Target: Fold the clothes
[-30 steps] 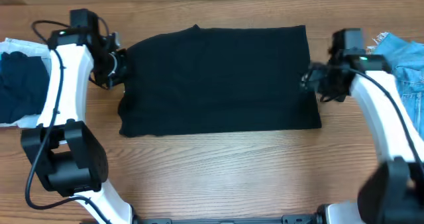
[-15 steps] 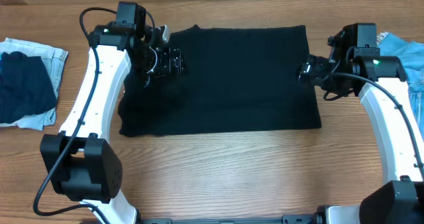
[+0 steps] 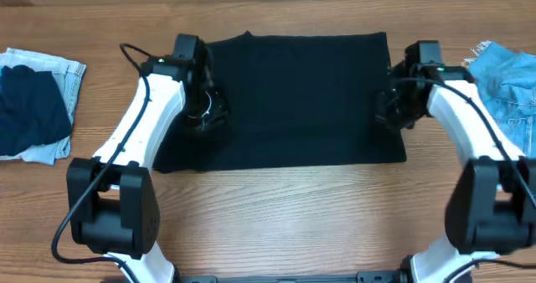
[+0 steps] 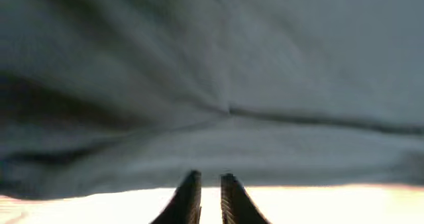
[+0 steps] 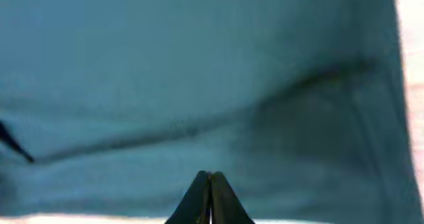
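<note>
A black garment (image 3: pixel 293 99) lies spread flat across the middle of the wooden table. My left gripper (image 3: pixel 205 115) is hovering above its left part, near the side edge. In the left wrist view its jaws (image 4: pixel 211 176) stand almost together, their tips showing against the edge of the dark cloth (image 4: pixel 232 71). On the garment's right side, my right gripper (image 3: pixel 389 111) is also hovering close to the edge. The right wrist view shows that gripper (image 5: pixel 210 174) with its fingers pressed tight together above the cloth (image 5: pixel 199 71).
A pile of light denim with a dark navy piece on top (image 3: pixel 33 107) lies at the far left. A light blue denim garment (image 3: pixel 507 74) sits at the far right. Bare wooden table (image 3: pixel 276 216) runs along the front.
Both arms have swung inward from beside the garment over its left and right sides. Both sets of jaws, open a moment ago, have closed.
</note>
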You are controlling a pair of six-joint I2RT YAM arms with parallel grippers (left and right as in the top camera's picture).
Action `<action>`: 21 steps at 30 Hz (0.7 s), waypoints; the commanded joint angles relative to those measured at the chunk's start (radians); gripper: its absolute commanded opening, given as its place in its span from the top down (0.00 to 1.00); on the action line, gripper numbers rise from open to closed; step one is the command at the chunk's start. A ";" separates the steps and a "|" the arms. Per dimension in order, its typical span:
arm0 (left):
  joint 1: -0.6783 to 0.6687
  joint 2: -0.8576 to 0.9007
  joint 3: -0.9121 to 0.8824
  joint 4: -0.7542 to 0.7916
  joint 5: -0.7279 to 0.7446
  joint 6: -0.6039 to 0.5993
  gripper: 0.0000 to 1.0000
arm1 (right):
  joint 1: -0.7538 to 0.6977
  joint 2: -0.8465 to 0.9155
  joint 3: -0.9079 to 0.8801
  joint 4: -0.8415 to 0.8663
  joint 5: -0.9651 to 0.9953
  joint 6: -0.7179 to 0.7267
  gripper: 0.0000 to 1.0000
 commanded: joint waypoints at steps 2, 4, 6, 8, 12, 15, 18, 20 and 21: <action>-0.001 -0.019 -0.080 0.050 -0.080 -0.076 0.94 | 0.012 0.049 0.000 0.047 -0.019 0.013 0.96; -0.002 -0.019 -0.126 0.024 -0.073 -0.076 0.95 | 0.012 0.062 -0.002 -0.031 -0.018 0.015 0.96; -0.002 -0.019 -0.156 0.026 -0.075 -0.076 0.94 | 0.012 0.063 -0.005 -0.077 -0.018 0.015 0.96; -0.002 -0.019 -0.195 0.038 -0.088 -0.076 0.93 | 0.012 0.063 -0.006 -0.117 -0.018 0.015 0.96; -0.002 -0.019 -0.239 0.052 -0.134 -0.076 0.90 | 0.012 0.063 -0.018 -0.174 -0.003 0.015 0.96; -0.002 -0.019 -0.262 0.082 -0.204 -0.076 0.84 | 0.012 0.063 -0.063 -0.085 0.054 0.020 0.96; 0.000 -0.019 -0.278 0.110 -0.211 -0.076 0.80 | 0.012 0.068 -0.122 0.000 0.054 0.025 0.96; 0.000 -0.019 -0.295 0.137 -0.211 -0.076 0.78 | 0.011 0.069 -0.177 0.076 0.064 0.071 0.96; 0.000 -0.019 -0.309 0.154 -0.210 -0.076 0.77 | 0.011 0.069 -0.201 0.117 0.064 0.076 0.96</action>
